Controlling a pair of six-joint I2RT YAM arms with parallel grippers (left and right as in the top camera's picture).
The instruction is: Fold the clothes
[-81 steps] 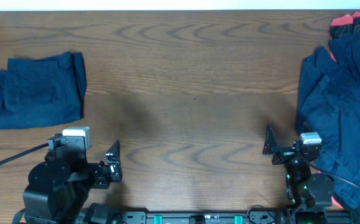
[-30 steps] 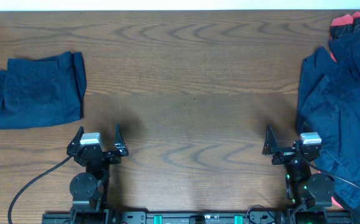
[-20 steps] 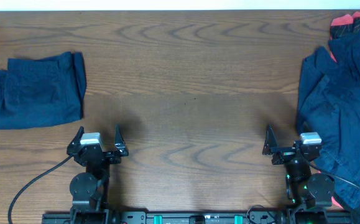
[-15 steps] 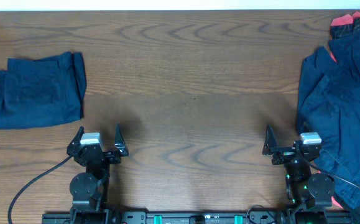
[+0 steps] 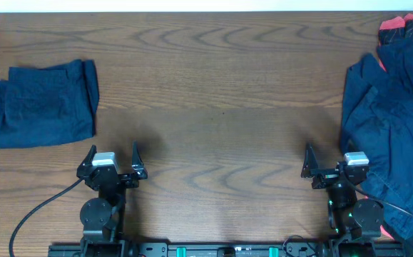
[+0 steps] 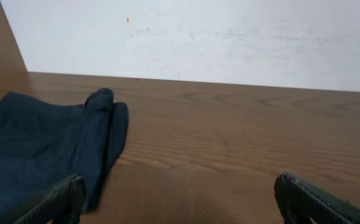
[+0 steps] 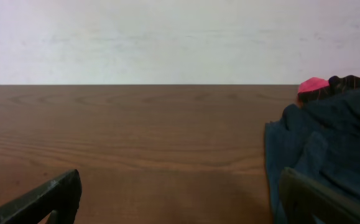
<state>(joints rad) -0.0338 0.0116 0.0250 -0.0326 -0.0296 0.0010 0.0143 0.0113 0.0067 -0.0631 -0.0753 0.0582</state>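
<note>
While the left gripper (image 5: 113,151) and right gripper (image 5: 332,168) sit with jaws apart, the clothes (image 5: 391,135) lie heaped at the table's (image 5: 220,86) right edge: soft, limp fabric, probably best pinched at hem corners.

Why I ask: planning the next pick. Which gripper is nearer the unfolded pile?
Right. The right gripper sits just beside the pile; the left gripper is across the table.

Brown wood-grain table (image 5: 220,86), folded navy garment (image 5: 46,114) flat near its left end, rumpled heap of navy clothes (image 5: 395,135) along right edge, pink-red cloth (image 5: 389,26) at far right corner
</note>
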